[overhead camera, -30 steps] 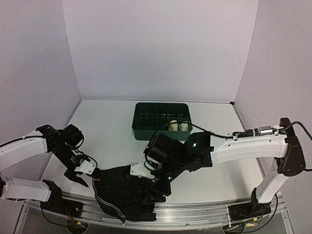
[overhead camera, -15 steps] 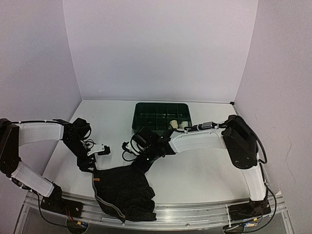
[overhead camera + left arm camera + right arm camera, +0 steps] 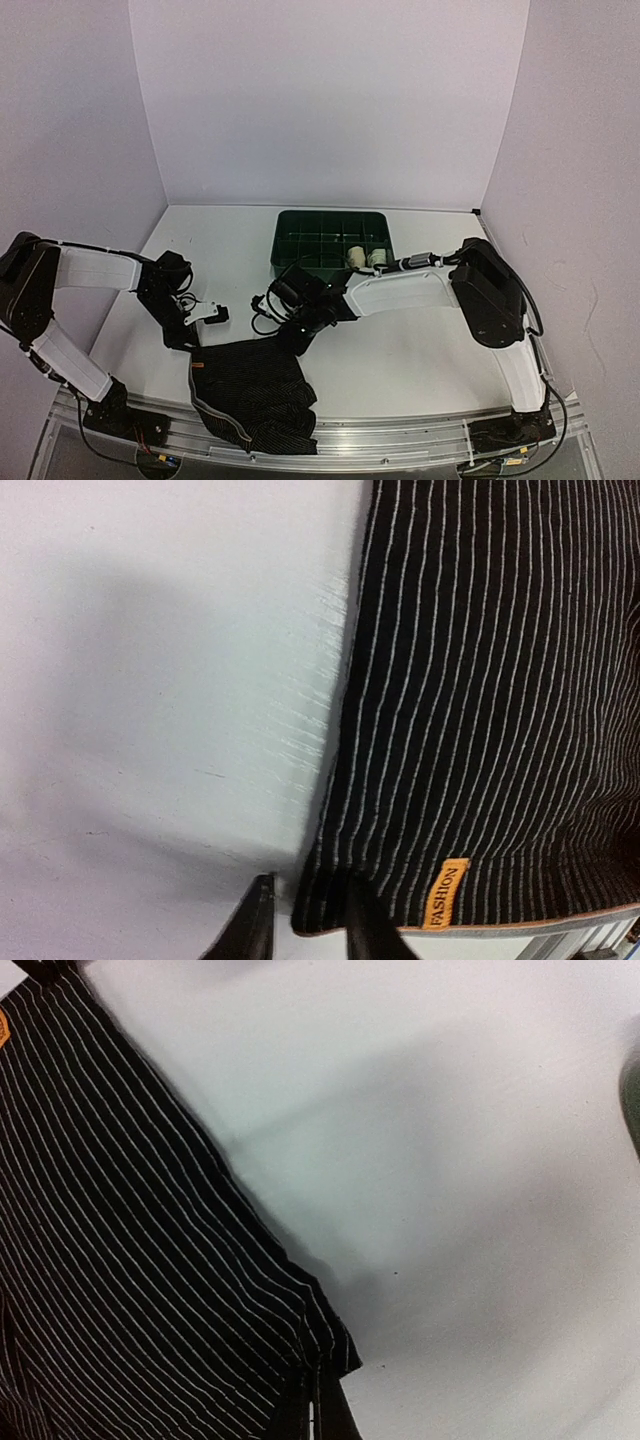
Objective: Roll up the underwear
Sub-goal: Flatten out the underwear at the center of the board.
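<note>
Our right gripper (image 3: 312, 1405) pinches a corner of the striped underwear (image 3: 250, 385); our left gripper (image 3: 305, 905), slightly spread, straddles another corner. We should clamp that first.

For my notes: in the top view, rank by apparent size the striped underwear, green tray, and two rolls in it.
black striped underwear
dark green tray, a close second, farther away
left roll and right roll: look alike
</note>
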